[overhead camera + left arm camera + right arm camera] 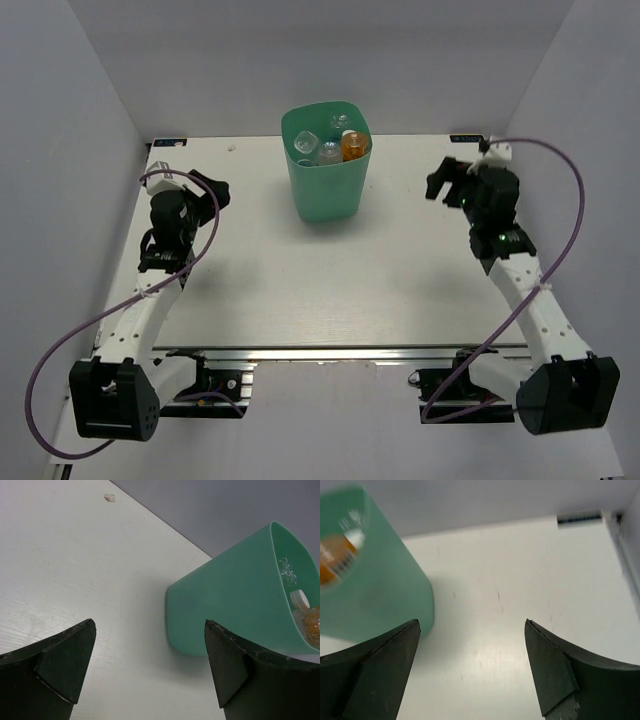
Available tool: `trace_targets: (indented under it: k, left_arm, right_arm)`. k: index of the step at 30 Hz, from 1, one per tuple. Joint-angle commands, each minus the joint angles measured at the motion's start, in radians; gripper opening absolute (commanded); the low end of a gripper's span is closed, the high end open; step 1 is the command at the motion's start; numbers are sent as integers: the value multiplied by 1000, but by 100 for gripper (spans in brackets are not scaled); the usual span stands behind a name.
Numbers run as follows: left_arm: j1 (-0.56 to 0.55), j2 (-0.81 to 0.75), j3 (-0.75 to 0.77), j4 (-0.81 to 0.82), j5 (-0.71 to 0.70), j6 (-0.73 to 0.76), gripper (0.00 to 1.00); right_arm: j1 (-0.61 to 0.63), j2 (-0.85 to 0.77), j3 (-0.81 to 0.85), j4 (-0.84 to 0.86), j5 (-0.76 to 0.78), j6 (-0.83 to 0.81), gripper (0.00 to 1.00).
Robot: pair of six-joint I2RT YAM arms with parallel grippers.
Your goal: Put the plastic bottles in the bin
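Right up at the lens, the left gripper [150, 630] is spread wide with nothing in it, same deal for the right gripper [472, 627]. The bin [325, 190] stands upright at the far middle of the table [300, 280], well apart from both. The plastic bottles [328, 152] are inside it, only tops showing, so I can't get a solid count. The orange one [354, 146] sits by the right wall. Right wrist view is blurry and crops the bin at its left edge.

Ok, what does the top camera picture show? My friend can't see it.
A mint-green bin stands at the far middle of the table, with bottles inside, including an orange bottle. The left arm and right arm sit either side of it, jaws empty.
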Motion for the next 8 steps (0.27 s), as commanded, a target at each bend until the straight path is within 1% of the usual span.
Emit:
trace_targets:
  k: [1,4,8]
  left_arm:
    - [3,-60,-24,-38,-39,25,98]
    - [3,-68,-36,-40,-58,18,98]
    - [3,-76,-59,-40,-70,15,98]
  right_arm:
    - [13,-132,-189,65,76,99,89]
    - [11,-185,-284,90,102,106,89]
    - [10,-197,-309,84,115,107,89]
